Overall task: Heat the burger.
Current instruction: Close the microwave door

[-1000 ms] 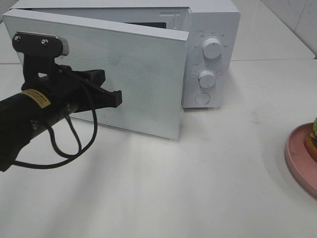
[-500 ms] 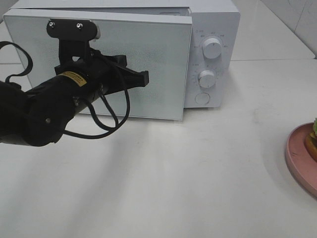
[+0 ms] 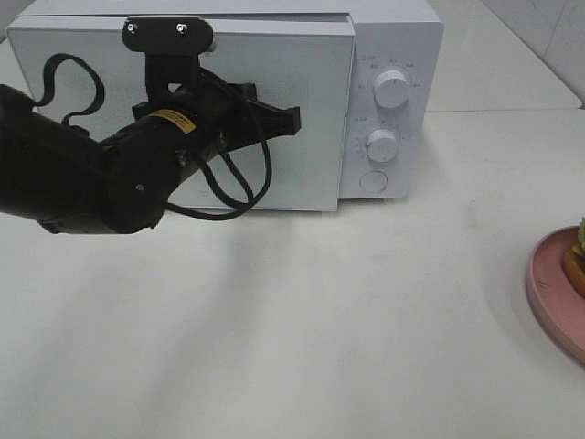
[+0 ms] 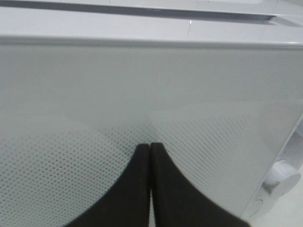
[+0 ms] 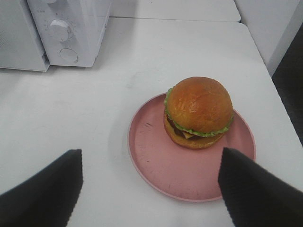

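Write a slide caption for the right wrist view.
Open right gripper above the burger on its pink plate, microwave beyond.

White table (image 3: 366, 320), microwave (image 3: 393, 55) at back, pink plate (image 5: 156, 161) near edge

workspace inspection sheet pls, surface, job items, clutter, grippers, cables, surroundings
surface: white table, bare between microwave and plate.
job's things: burger sits on a pink plate at the table's right edge, outside the microwave; the microwave door looks closed or nearly so.
clutter: nothing seen.
grippers: left gripper shut, tips at the door; right gripper open, above the plate, holding nothing.
cables: black cable loops off the left arm in front of the door.
surroundings: light wall behind the table at upper right; little else shows.
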`<state>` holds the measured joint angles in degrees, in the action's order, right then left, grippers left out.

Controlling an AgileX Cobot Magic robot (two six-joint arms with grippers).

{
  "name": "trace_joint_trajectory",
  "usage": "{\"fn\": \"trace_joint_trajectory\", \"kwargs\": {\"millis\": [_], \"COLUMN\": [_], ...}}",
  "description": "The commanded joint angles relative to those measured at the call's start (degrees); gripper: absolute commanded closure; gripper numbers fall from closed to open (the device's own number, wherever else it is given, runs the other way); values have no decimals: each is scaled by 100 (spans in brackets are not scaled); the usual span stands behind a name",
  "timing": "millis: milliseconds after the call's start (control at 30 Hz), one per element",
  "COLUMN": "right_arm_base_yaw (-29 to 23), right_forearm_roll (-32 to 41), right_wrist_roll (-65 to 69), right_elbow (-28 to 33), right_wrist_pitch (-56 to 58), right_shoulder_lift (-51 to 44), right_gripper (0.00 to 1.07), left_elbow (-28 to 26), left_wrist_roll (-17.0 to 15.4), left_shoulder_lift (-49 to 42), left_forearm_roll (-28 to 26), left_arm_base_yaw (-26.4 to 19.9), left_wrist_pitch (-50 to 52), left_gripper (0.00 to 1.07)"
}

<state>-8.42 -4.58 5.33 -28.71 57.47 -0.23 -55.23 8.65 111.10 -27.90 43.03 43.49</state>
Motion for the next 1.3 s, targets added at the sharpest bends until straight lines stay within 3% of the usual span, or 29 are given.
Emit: {"fn": "trace_joint_trajectory", "kwargs": {"millis": [33, 200, 500, 1100, 1300], "right_arm_base_yaw": [34, 34, 34, 34, 34], "right_forearm_roll": [-23, -23, -23, -23, -23], "right_wrist_roll": [-46, -46, -46, -46, -46], "right_elbow": [6, 6, 6, 6, 6], "right_wrist_pitch": [-40, -40, -40, -40, -40], "right_shoulder_lift": [-183, -183, -183, -183, -183], "right_gripper": [31, 31, 31, 31, 31], "left_elbow": [-361, -682, -1049, -1146, -1083], "left_wrist_roll": [172, 361, 395, 395, 418], "left_shoulder_lift": [166, 292, 453, 493, 350], "left_forearm_roll": [-172, -246, -309, -264, -57], "left_arm_base_yaw": [34, -34, -218, -447, -361], "left_wrist_pitch": [-109, -338, -533, -567, -1272], "left_gripper": [107, 107, 107, 107, 107]}}
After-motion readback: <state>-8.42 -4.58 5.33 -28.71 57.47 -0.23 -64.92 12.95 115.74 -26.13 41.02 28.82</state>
